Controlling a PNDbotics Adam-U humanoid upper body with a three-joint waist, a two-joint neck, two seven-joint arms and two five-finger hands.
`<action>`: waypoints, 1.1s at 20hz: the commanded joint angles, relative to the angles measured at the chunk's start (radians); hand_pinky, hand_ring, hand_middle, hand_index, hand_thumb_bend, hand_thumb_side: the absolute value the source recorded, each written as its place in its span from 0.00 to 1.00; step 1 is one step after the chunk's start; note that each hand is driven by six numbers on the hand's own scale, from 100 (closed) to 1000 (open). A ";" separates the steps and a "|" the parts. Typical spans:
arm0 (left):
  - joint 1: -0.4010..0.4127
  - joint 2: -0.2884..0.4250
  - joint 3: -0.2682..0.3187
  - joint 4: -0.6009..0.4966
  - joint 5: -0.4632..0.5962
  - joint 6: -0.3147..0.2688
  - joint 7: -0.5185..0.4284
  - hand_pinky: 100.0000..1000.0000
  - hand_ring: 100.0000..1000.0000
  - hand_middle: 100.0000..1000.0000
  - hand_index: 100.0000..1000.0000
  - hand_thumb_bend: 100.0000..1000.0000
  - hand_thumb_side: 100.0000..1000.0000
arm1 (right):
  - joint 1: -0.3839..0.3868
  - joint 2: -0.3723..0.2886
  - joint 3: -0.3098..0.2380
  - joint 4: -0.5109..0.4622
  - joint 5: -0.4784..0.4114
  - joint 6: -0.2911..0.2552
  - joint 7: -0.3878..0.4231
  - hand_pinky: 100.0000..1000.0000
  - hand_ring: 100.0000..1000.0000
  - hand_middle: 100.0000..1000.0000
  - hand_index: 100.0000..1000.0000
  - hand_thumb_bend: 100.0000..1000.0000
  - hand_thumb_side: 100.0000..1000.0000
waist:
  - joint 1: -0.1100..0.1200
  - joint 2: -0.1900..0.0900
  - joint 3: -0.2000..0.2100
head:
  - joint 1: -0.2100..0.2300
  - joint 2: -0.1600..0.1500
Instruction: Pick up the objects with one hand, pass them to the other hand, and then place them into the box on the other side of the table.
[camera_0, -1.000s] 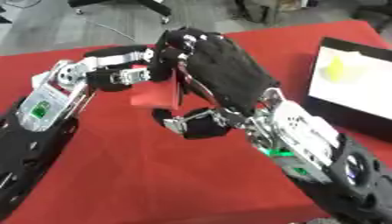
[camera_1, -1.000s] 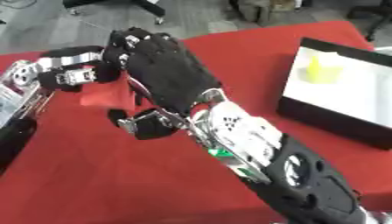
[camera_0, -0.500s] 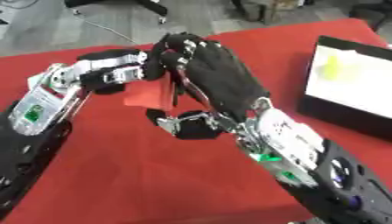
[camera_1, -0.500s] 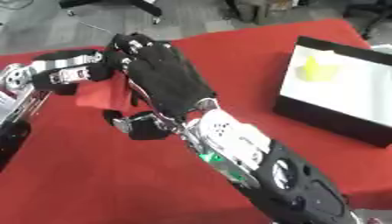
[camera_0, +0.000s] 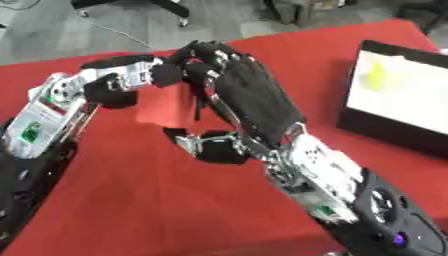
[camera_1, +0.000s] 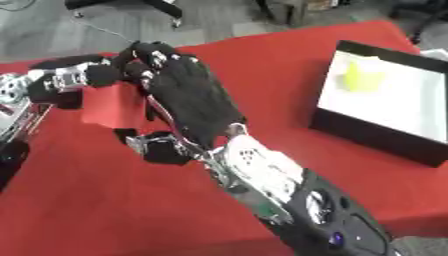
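Item one: the right hand (camera_0: 249, 100), black, which we find at the centre of the frame, its arm rising from the lower right corner. The back of the hand faces the camera. Its fingers (camera_0: 206, 52) reach toward the upper left and curl at the tips over the top edge of a red block (camera_0: 166, 107); the thumb (camera_0: 206, 145) juts out below, toward the lower left, apart from the block.

Item two: the left hand (camera_0: 166, 75), which we find left of centre in the upper part of the frame, its silver and black forearm coming up along the left edge. Its fingers are bent round the upper part of the same red block, touching the right hand's fingertips.

Item three: the red block, held between both hands above the red-covered desk (camera_0: 122, 200), upper centre-left of the frame. Its lower part shows; its right side is hidden behind the right hand.

Item four: a black box (camera_1: 385, 107) with a white inside, at the right edge of the frame, well apart from the hands. A yellow-green object (camera_1: 359, 77) lies in its upper part.
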 joint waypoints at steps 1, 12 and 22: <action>-0.026 0.021 0.073 -0.088 0.228 0.004 -0.007 0.82 0.53 0.50 0.68 0.10 0.91 | 0.031 -0.058 -0.050 0.220 0.007 0.019 -0.005 0.45 0.74 0.61 0.19 0.34 0.14 | -0.003 -0.009 -0.001 | 0.000 -0.003; -0.047 -0.018 0.116 -0.044 0.223 0.048 -0.007 0.82 0.53 0.50 0.68 0.10 0.91 | 0.003 -0.065 -0.006 0.134 0.058 -0.047 0.113 0.53 0.76 0.65 0.20 0.28 0.16 | -0.006 -0.010 -0.002 | 0.009 -0.003; -0.055 -0.042 0.143 -0.009 0.207 0.068 -0.007 0.82 0.53 0.51 0.69 0.14 0.94 | -0.025 -0.076 0.021 0.061 0.093 -0.111 0.229 0.65 0.78 0.71 0.22 0.21 0.19 | -0.006 -0.008 -0.004 | 0.011 -0.003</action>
